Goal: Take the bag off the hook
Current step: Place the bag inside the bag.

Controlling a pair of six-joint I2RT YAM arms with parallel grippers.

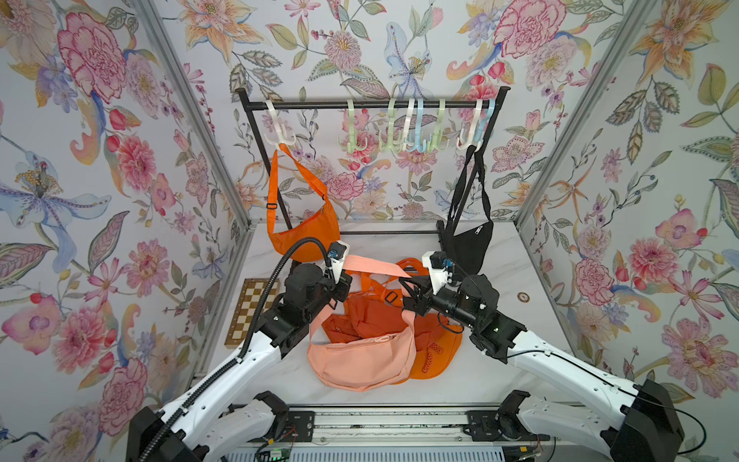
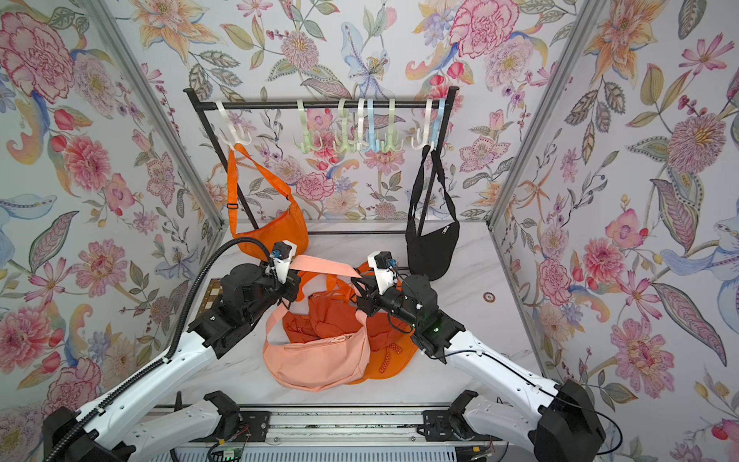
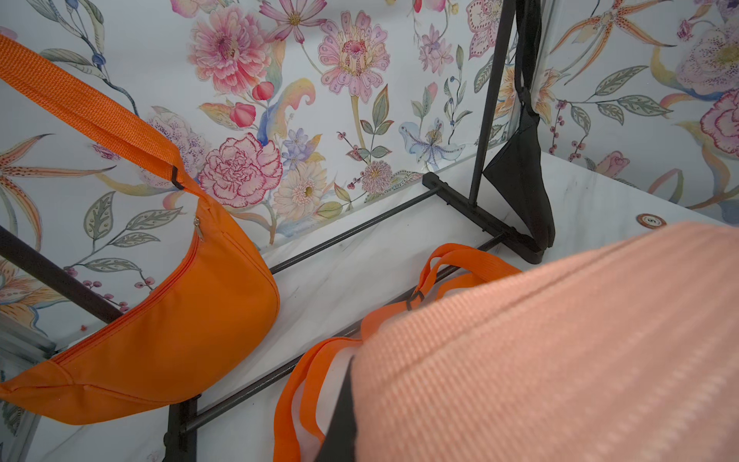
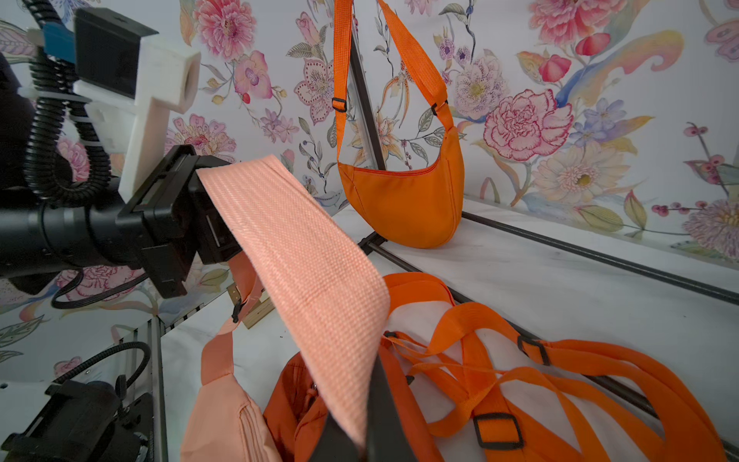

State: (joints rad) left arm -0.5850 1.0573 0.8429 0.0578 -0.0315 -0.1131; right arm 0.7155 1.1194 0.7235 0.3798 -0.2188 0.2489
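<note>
Peach bag (image 1: 360,362), plain, and its ribbed strap (image 1: 376,267) matches, same soft peach! Bright orange pile (image 1: 436,352) beneath it. Another orange bag (image 1: 308,236) hanging, and there's a black bag (image 1: 468,244). Black rack (image 1: 368,105), with a white hook (image 1: 280,134), mint-green hook (image 1: 352,136), pale blue hook (image 1: 419,128). Walls (image 1: 120,160) bursting with pink, orange and blue flowers, green leaves too. Table (image 1: 460,388) white marble, grey veins. Board (image 1: 241,320): brown-and-cream checks. Arms (image 1: 224,376) white, black joints.
</note>
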